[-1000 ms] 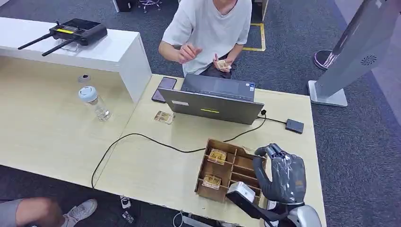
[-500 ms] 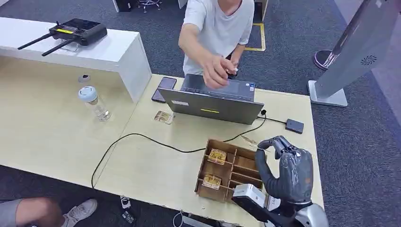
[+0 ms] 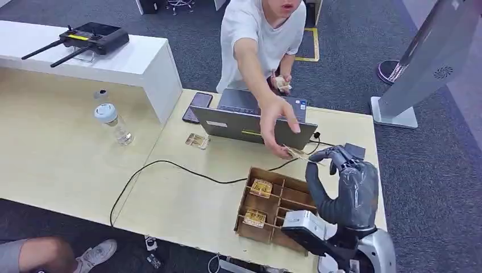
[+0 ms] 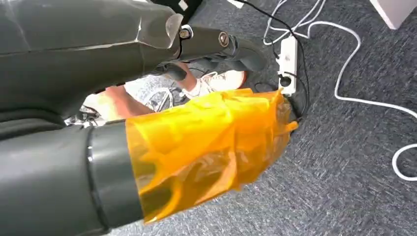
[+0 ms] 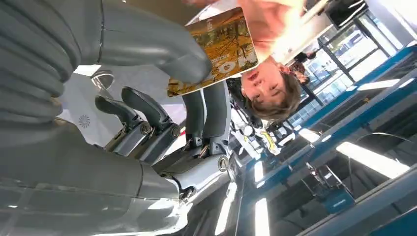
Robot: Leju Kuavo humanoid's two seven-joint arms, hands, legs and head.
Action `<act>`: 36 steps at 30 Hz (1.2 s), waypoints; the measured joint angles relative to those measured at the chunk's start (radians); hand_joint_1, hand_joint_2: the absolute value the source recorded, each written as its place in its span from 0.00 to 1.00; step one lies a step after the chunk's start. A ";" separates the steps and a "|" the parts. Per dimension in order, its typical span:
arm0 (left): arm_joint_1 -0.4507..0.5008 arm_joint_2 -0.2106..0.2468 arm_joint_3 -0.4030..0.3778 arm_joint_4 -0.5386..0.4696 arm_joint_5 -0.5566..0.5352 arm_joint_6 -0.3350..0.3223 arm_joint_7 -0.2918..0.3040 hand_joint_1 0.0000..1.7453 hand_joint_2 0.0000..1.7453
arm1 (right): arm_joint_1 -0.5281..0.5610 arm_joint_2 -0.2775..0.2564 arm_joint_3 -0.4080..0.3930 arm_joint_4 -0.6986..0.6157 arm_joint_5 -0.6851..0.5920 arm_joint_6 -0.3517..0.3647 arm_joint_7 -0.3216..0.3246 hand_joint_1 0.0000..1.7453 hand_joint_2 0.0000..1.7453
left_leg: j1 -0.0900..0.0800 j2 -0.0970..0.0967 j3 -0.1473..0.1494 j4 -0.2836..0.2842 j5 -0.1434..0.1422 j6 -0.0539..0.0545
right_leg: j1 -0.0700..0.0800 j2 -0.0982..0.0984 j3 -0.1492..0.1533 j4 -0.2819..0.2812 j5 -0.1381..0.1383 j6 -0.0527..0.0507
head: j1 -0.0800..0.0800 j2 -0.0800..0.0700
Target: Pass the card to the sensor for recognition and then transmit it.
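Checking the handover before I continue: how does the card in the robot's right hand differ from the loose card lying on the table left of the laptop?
The held card is raised off the table, pinched in the right hand, with a person's hand reaching to it. The loose card lies flat on the table, untouched, beside the laptop. Both show similar golden-brown printing.

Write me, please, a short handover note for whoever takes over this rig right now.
Right hand: raised above the table's right end, pinching a card between thumb and fingers.
Left hand: hanging low over the carpet, holding nothing I can make out; part of it is wrapped in orange film.
A person's hand reaches over the laptop and touches the card.
More cards sit in the wooden tray.
Done: card picked and offered.
Left: release once the person holds it.
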State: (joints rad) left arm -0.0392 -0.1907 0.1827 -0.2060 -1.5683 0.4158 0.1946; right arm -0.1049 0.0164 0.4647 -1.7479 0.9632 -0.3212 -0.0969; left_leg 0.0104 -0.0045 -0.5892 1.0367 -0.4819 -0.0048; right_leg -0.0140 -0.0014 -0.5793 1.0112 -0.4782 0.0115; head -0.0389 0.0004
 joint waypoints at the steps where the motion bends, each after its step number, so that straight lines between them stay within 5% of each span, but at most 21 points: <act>1: 0.000 0.000 0.000 0.000 0.000 -0.001 0.000 0.00 0.00 | -0.005 0.002 0.004 0.005 0.000 0.006 0.000 1.00 1.00 | 0.000 0.000 0.000 0.000 0.000 0.000 | 0.000 0.000 0.000 0.000 0.000 0.000 | 0.000 0.000; 11: -0.001 0.000 -0.005 0.000 0.000 -0.006 -0.002 0.00 0.00 | -0.042 0.026 0.026 0.050 0.001 0.024 0.002 1.00 1.00 | 0.000 0.000 0.000 0.000 0.000 0.000 | 0.000 0.000 0.000 0.000 0.000 0.000 | 0.000 0.000; 13: -0.001 0.000 -0.007 0.000 0.000 -0.007 -0.004 0.00 0.00 | -0.047 0.027 0.034 0.058 0.001 0.026 0.002 0.00 1.00 | 0.000 0.000 0.000 0.000 0.000 0.000 | 0.000 0.000 0.000 0.000 0.000 0.000 | 0.000 0.000; 23: -0.001 0.000 -0.009 0.000 0.001 -0.007 -0.006 0.00 0.00 | -0.050 0.032 0.061 0.084 0.011 0.030 0.020 0.00 1.00 | 0.000 0.000 0.000 0.000 0.000 0.000 | 0.000 0.000 0.000 0.000 0.000 0.000 | 0.000 0.000; 24: -0.001 0.000 -0.009 0.000 0.002 -0.007 -0.006 0.00 0.00 | -0.050 0.032 0.061 0.084 0.011 0.030 0.020 0.00 0.00 | 0.000 0.000 0.000 0.000 0.000 0.000 | 0.000 0.000 0.000 0.000 0.000 0.000 | 0.000 0.000; 36: 0.001 0.000 -0.009 0.000 0.026 0.004 -0.006 0.00 0.00 | -0.006 0.032 0.064 0.068 -0.038 0.002 -0.002 0.00 0.00 | 0.000 0.000 0.000 0.000 0.000 0.000 | 0.000 0.000 0.000 0.000 0.000 0.000 | 0.000 0.000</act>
State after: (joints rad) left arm -0.0379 -0.1907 0.1740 -0.2060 -1.5423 0.4196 0.1881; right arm -0.1105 0.0481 0.5287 -1.6804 0.9255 -0.3193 -0.0984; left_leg 0.0105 -0.0045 -0.5893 1.0367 -0.4820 -0.0048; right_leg -0.0139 -0.0014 -0.5798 1.0111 -0.4783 0.0116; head -0.0389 0.0004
